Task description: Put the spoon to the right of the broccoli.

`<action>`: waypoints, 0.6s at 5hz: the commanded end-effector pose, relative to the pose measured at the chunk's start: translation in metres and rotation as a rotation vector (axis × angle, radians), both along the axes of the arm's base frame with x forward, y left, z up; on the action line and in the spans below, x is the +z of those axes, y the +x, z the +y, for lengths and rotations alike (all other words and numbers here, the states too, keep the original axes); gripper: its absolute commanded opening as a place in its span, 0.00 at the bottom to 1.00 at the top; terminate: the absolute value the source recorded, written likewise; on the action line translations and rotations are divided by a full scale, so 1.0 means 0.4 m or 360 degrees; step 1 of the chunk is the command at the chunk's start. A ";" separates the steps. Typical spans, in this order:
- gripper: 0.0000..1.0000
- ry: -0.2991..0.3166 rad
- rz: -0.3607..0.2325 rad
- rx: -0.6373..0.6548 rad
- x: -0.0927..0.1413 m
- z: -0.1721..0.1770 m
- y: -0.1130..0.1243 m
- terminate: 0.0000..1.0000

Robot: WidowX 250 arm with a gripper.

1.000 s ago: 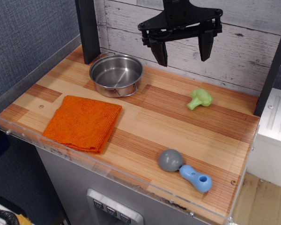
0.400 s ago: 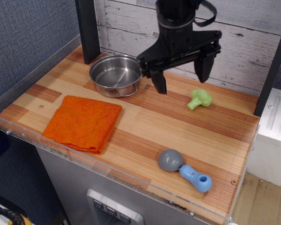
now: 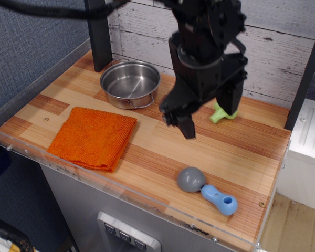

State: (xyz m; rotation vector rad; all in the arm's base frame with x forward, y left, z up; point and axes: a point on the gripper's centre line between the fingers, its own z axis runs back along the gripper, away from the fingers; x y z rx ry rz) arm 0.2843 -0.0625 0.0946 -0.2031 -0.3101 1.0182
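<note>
The spoon point(image 3: 207, 189) lies at the front right of the wooden table, grey bowl to the left, light-blue handle pointing right toward the front edge. The light-green broccoli point(image 3: 219, 115) sits at the back right, mostly hidden behind my gripper; only its stem and lower part show. My black gripper point(image 3: 209, 118) is open and empty, jaws wide apart, hanging above the table right by the broccoli. One fingertip point(image 3: 188, 127) points down left of the broccoli, the other stands in front of the broccoli.
A steel pot point(image 3: 129, 82) stands at the back left. A folded orange cloth point(image 3: 94, 137) lies at the front left. A clear plastic rim point(image 3: 121, 191) runs along the table's front edge. A black post point(image 3: 98, 34) stands behind the pot.
My gripper has come down and forward a little, staying open. It now covers most of the broccoli. Spoon, pot and cloth have not moved.
</note>
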 end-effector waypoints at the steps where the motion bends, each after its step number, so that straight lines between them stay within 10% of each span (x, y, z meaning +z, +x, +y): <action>1: 1.00 -0.0134 -0.0019 0.0023 -0.044 -0.063 -0.018 0.00; 3: 1.00 -0.0190 0.0049 0.0014 -0.111 -0.100 -0.044 0.00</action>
